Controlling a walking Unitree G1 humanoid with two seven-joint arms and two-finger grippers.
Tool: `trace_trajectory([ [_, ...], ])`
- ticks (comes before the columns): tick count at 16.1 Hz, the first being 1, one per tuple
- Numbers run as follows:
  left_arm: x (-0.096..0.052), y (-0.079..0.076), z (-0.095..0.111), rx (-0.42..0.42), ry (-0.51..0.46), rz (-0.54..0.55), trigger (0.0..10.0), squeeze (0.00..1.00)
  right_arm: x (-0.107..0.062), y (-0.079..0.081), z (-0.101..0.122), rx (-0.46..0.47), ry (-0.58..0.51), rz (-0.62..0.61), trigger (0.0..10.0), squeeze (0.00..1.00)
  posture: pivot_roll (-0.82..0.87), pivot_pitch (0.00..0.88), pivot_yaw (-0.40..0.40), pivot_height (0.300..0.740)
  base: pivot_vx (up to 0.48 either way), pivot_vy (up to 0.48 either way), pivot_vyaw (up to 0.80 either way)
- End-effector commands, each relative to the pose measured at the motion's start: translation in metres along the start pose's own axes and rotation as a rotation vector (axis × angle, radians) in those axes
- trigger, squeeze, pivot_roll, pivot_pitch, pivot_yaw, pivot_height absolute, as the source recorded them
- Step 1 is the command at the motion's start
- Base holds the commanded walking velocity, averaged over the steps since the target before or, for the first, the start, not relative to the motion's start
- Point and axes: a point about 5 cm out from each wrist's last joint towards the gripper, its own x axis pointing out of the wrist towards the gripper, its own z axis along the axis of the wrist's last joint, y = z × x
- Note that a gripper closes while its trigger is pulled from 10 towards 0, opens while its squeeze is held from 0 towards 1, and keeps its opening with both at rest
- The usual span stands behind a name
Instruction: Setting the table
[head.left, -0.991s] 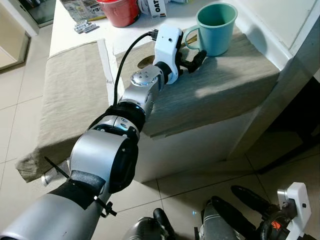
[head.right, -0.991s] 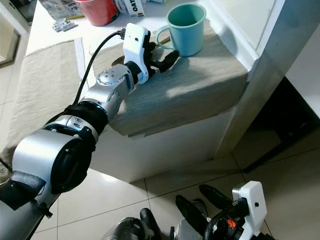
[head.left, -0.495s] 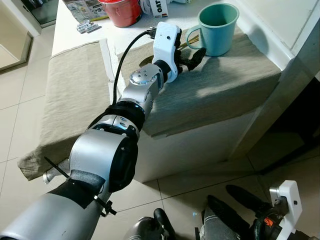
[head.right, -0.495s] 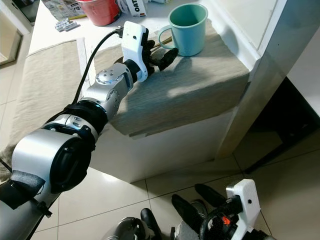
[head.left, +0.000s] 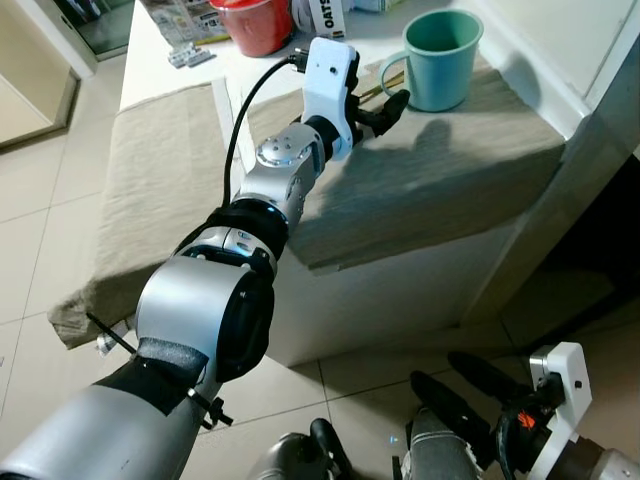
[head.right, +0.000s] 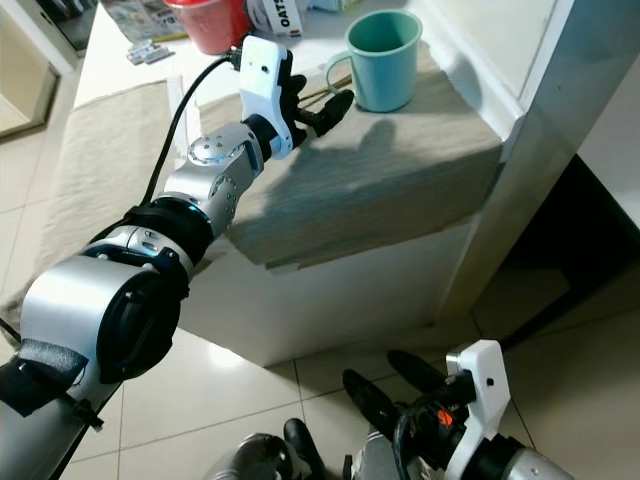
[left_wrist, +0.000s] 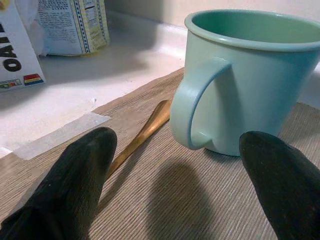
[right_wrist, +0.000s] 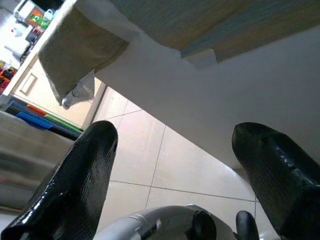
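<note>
Hung low above the tiled floor (head.left: 40, 180): right gripper (right_wrist: 175, 165), fingers spread wide, holding nothing, close to the white front of the table (head.right: 330, 290). Reached out over the table: left arm (head.left: 250, 215), stretched forward across a grey-brown cloth (head.left: 440, 180) draped over the near edge. Hovered just short of a teal mug (left_wrist: 250, 75): left gripper (left_wrist: 175, 175), fingers parted wide with nothing between them, tips low over the cloth. Stood upright on the cloth near the wall: that mug, handle turned toward the gripper. Lay flat on the cloth just beside the mug's handle: a golden spoon (left_wrist: 142, 135), running under the edge of one black finger (left_wrist: 70, 175); touching or not, cannot tell. Spread to the robot's left, hanging over the table's side: a second cloth (head.left: 150, 190). Farther back on the bare white tabletop: a red bowl (head.left: 255, 20), a carton with black letters (left_wrist: 15, 50), a printed bag (left_wrist: 72, 25) and a small packet (head.left: 190, 57).
</note>
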Motion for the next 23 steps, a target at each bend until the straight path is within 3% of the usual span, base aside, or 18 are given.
trace_trajectory([
  [1,0.0,0.003,0.005,-0.004,-0.013,0.011,10.0,0.0,0.002,0.004,-0.004,0.008,0.004,0.01,10.0,0.0,-0.53,0.173,0.238,0.74,0.0,0.0,0.0],
  [5,-0.004,0.013,0.007,0.062,-0.003,0.033,10.0,0.0,0.017,-0.011,0.002,-0.056,-0.043,-0.076,10.0,0.0,-0.49,0.143,0.22,0.74,0.0,0.0,0.0],
  [8,-0.017,0.038,0.016,0.109,-0.027,0.068,10.0,0.0,0.048,-0.036,0.012,-0.156,-0.128,-0.246,10.0,0.0,-0.42,0.096,0.211,0.74,0.0,0.0,0.0],
  [13,-0.046,0.075,0.023,0.169,-0.102,0.136,10.0,0.0,0.083,-0.037,0.027,-0.233,-0.266,-0.267,10.0,0.0,-0.32,0.031,0.198,0.74,0.0,0.0,0.0],
  [14,-0.065,0.087,0.018,0.177,-0.125,0.189,10.0,0.0,0.093,-0.034,0.035,-0.264,-0.308,-0.257,10.0,0.0,-0.29,0.011,0.199,0.74,0.0,0.0,0.0],
  [15,-0.072,0.091,0.015,0.185,-0.128,0.207,10.0,0.0,0.096,-0.033,0.036,-0.27,-0.319,-0.253,10.0,0.0,-0.28,0.004,0.199,0.74,0.0,0.0,0.0],
  [17,-0.101,0.099,-0.001,0.176,-0.108,0.272,10.0,0.0,0.102,-0.032,0.038,-0.28,-0.338,-0.24,10.0,0.0,-0.26,0.0,0.198,0.74,0.0,0.0,0.0],
  [18,-0.129,0.104,-0.015,0.168,-0.068,0.325,10.0,0.0,0.106,-0.034,0.037,-0.292,-0.347,-0.244,10.0,0.0,-0.24,0.0,0.204,0.74,0.0,0.0,0.0],
  [19,-0.14,0.105,-0.018,0.17,-0.054,0.343,10.0,0.0,0.107,-0.035,0.037,-0.298,-0.351,-0.246,10.0,0.0,-0.24,0.0,0.204,0.74,0.0,0.0,0.0],
  [20,-0.165,0.108,-0.02,0.169,-0.029,0.405,10.0,0.0,0.109,-0.037,0.035,-0.306,-0.367,-0.256,10.0,0.0,-0.22,0.0,0.206,0.74,0.0,0.0,0.0],
  [21,-0.175,0.11,-0.02,0.162,-0.018,0.438,10.0,0.0,0.11,-0.037,0.034,-0.31,-0.371,-0.259,10.0,0.0,-0.22,0.0,0.206,0.74,0.0,0.0,0.0],
  [22,-0.203,0.108,-0.027,0.143,-0.008,0.534,10.0,0.0,0.112,-0.038,0.034,-0.337,-0.391,-0.277,10.0,0.0,-0.21,0.0,0.211,0.74,0.0,0.0,0.0],
  [23,-0.213,0.103,-0.032,0.131,-0.003,0.557,10.0,0.0,0.113,-0.037,0.033,-0.342,-0.405,-0.282,10.0,0.0,-0.21,0.0,0.212,0.74,0.0,0.0,0.0],
])
